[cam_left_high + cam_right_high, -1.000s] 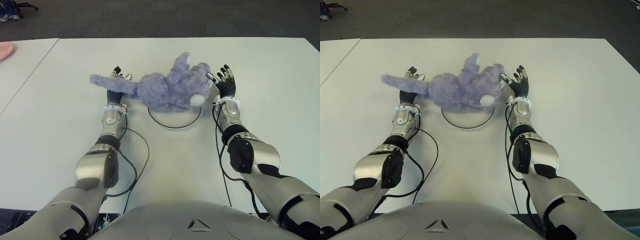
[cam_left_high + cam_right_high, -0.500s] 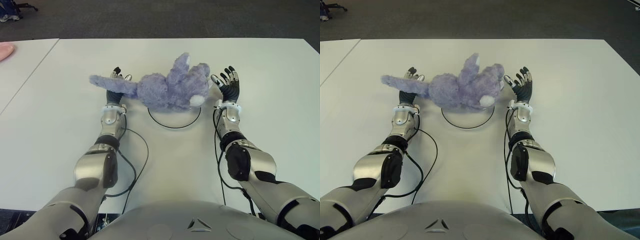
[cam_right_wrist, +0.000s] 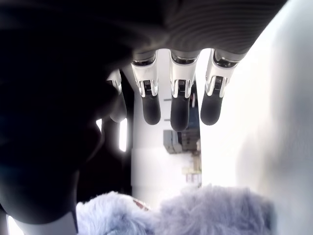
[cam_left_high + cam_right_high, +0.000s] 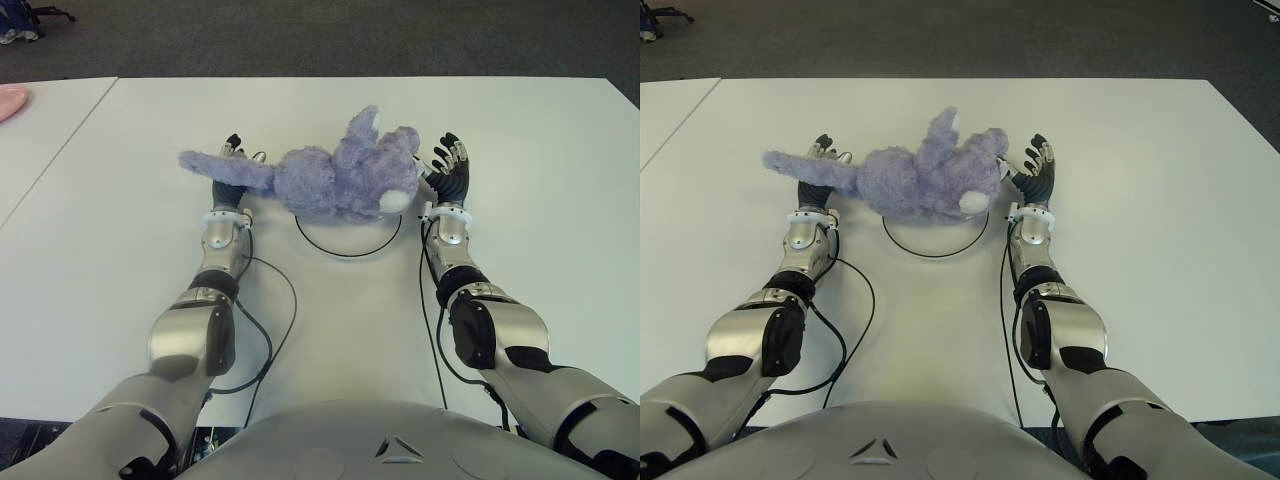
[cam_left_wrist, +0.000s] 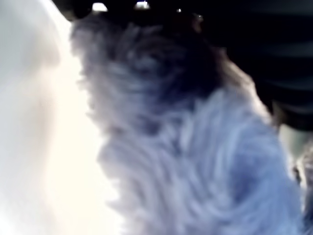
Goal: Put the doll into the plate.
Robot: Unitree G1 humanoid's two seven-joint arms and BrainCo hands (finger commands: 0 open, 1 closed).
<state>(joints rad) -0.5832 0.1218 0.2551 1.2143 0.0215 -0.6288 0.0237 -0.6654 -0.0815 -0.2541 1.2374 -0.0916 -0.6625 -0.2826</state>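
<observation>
A fluffy lavender doll (image 4: 335, 180) lies on its side across the far part of a white plate (image 4: 346, 238) with a thin dark rim, mid-table. One long limb stretches out to the left and lies across my left hand (image 4: 232, 166), whose fingertips show beyond it, extended. The left wrist view is filled with the doll's fur (image 5: 195, 161). My right hand (image 4: 447, 166) stands just right of the doll's head, palm turned to it, fingers straight and spread, holding nothing. The right wrist view shows those fingers (image 3: 179, 105) above the fur (image 3: 205, 210).
The white table (image 4: 520, 140) ends at dark floor beyond its far edge. A second white table adjoins on the left, with a pink object (image 4: 10, 100) at its edge. Black cables (image 4: 275, 330) trail from both forearms toward me.
My right hand drew back from the doll's head, then came in close beside it again with the palm turned toward it. The doll and left hand stayed put.
</observation>
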